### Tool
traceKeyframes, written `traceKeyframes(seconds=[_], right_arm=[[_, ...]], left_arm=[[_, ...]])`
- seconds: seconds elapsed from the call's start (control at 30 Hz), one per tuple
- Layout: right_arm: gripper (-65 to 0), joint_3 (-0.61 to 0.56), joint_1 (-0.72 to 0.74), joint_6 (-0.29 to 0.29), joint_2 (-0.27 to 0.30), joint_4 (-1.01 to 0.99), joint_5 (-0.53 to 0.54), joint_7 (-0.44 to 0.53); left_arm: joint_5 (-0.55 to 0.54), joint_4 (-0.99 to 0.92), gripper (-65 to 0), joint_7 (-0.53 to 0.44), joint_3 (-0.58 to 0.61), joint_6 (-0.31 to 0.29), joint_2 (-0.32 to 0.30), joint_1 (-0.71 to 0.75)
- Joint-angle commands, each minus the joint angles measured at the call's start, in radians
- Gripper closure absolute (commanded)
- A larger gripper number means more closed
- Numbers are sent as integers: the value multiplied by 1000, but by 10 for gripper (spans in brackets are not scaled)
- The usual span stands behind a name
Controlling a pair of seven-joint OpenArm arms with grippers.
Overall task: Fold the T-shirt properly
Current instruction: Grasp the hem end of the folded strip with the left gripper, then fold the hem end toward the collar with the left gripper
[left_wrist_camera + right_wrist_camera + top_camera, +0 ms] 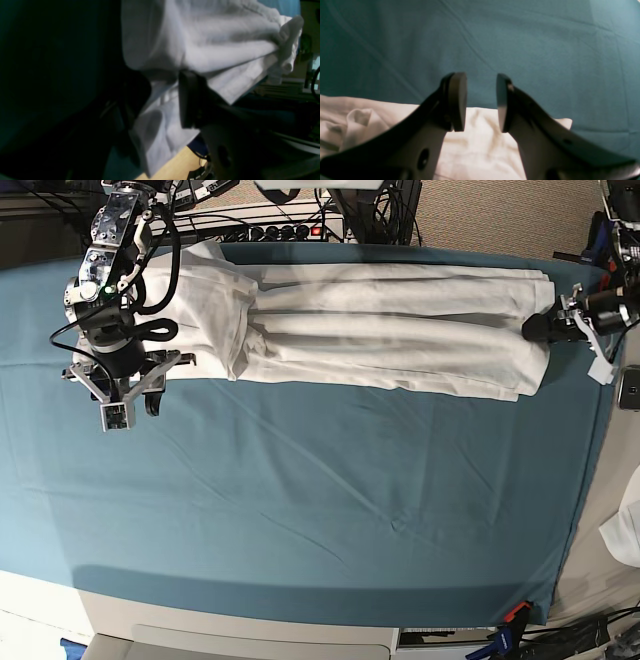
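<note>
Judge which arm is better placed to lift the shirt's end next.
Left: its gripper already straddles the T-shirt hem at the table edge, while the right gripper hangs open over bare cloth.

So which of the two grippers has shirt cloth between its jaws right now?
The left gripper, at the T-shirt's hem end; cloth runs between its jaws. The right gripper stands open over bare teal cover.

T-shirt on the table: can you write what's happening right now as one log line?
T-shirt: folded into a long strip on teal table cover | left end effector: at shirt's end, grip unclear | right end effector: open, empty, above shirt's other end
</note>
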Motion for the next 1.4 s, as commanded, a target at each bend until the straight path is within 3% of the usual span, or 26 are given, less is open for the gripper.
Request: traceKeyframes(seconds=[0.0, 0.33, 0.4, 0.5, 0.6, 0.63, 0.73, 0.9, 1.0, 1.13, 1.37], right_arm=[[-206, 2, 8, -1, 8, 16, -1, 27], [-206, 2, 6, -2, 8, 16, -2, 28], [-206, 2, 6, -1, 9, 16, -2, 28], [-206, 2, 6, -2, 9, 16, -3, 27], [-206, 2, 6, -2, 9, 16, -17, 26], [-206, 2, 3, -6, 8, 14, -26, 26], [-206, 4, -6, -65, 9, -33, -73, 27], [-206, 61, -5, -69, 9, -167, -76, 29], [-206, 112, -5, -69, 13, -179, -76, 28], [-206, 189, -5, -69, 17, -179, -64, 30], [-206, 286, -7, -68, 17, -179, -4, 25]], left_arm=[[-4, 13, -277, -4, -7, 1, -12, -16], [-2, 13, -269, -7, -7, 1, 33, -39], [-2, 13, -190, -15, -7, 1, 35, -39], [-3, 13, 0, -23, -7, 1, 35, -39], [-79, 14, 0, 5, -7, -10, 35, -40], [-123, 19, 0, 31, -7, -41, 35, -39], [-123, 74, 0, 119, -7, -103, 39, -38], [-123, 278, 0, 111, -7, -103, 103, -17], [-123, 406, 0, 55, 23, -103, 163, -5], [48, 505, 0, -36, 168, -74, 232, -4], [306, 510, 0, -156, 443, -24, 388, -76]])
